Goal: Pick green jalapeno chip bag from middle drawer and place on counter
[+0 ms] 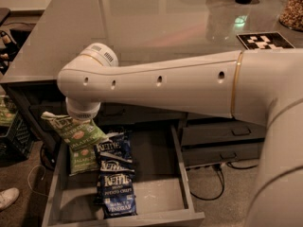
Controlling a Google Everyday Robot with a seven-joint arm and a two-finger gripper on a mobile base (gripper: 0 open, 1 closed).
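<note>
The green jalapeno chip bag (71, 130) hangs tilted under my wrist, lifted above the left side of the open middle drawer (182, 178). My gripper (80, 122) sits below the white wrist joint, mostly hidden by the wrist and the bag, and is shut on the bag's top. The arm reaches in from the right, across the front edge of the grey counter (161, 27), which lies above and behind the drawer.
A flatter green bag (81, 162) and three dark blue Kettle bags (113, 155) (118, 195) lie in the drawer. Narrower drawers with dark handles (239, 131) are at the right. A checkered marker (265, 40) and a jar (292, 8) stand on the counter. A crate (12, 126) and a shoe (7, 197) are at the left.
</note>
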